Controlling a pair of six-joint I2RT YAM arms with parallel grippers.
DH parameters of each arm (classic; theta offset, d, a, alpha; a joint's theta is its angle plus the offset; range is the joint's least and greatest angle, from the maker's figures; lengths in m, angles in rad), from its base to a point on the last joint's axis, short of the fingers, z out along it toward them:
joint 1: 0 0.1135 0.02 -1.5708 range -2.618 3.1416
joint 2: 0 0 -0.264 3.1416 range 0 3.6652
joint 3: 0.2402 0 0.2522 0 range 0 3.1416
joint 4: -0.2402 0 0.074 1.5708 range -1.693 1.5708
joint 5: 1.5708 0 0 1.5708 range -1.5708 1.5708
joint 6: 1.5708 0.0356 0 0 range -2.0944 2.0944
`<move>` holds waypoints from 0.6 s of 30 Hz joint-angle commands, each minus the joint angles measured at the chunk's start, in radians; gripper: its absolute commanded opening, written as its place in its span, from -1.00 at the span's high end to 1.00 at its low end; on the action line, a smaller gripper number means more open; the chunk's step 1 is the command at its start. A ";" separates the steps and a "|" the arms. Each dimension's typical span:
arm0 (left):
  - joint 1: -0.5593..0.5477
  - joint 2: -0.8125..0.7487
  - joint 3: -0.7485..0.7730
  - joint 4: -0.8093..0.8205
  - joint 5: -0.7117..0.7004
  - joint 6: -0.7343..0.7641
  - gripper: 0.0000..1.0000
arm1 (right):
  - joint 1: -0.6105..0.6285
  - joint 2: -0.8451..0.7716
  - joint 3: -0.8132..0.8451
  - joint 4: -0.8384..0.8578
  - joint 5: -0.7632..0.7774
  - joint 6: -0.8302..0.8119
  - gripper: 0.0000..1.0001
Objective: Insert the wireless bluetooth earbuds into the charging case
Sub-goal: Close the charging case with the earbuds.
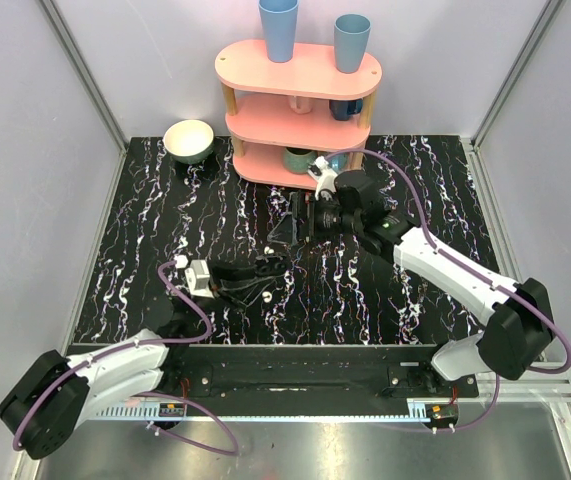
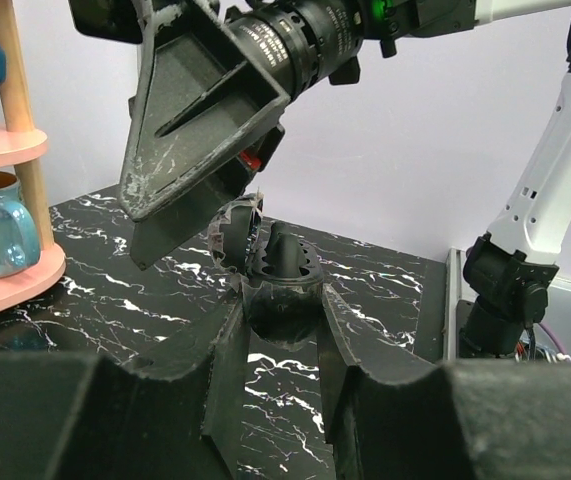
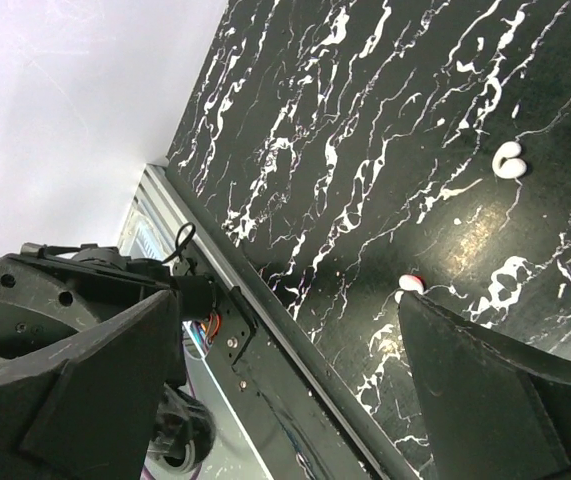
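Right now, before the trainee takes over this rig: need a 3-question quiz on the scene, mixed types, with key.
1. True or false: the right gripper is shut on an earbud.
2. What sits between the fingers of the left gripper? A) a dark case, lid open B) a blue cup C) the bowl
3. Fill in: in the right wrist view, the white earbud lies bare on the ___.

Key:
1. False. Its jaws stand wide apart with nothing between them.
2. A.
3. Table. The earbud is not in the case yet.
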State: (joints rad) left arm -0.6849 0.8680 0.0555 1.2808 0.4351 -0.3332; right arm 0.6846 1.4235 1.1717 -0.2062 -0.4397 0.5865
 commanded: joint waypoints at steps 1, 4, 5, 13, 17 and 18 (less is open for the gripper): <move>0.005 0.019 0.026 0.316 -0.030 -0.004 1.00 | 0.038 -0.006 0.066 -0.028 0.004 -0.046 -0.99; 0.005 0.029 0.015 0.345 -0.056 -0.009 1.00 | 0.058 -0.006 0.075 -0.071 0.029 -0.073 -0.99; 0.005 0.028 0.014 0.348 -0.071 -0.007 1.00 | 0.062 -0.008 0.077 -0.081 0.029 -0.077 -1.00; 0.005 -0.014 -0.037 0.345 -0.196 0.002 1.00 | 0.072 -0.063 0.026 -0.147 0.021 -0.125 -1.00; 0.005 -0.030 -0.051 0.334 -0.242 0.010 1.00 | 0.072 -0.110 0.003 -0.148 0.039 -0.129 -1.00; 0.005 -0.030 -0.052 0.334 -0.248 0.008 1.00 | 0.073 -0.113 0.002 -0.148 0.038 -0.132 -0.99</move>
State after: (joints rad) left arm -0.6884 0.8597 0.0433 1.2587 0.2989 -0.3336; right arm 0.7452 1.3689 1.1885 -0.3164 -0.4019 0.4992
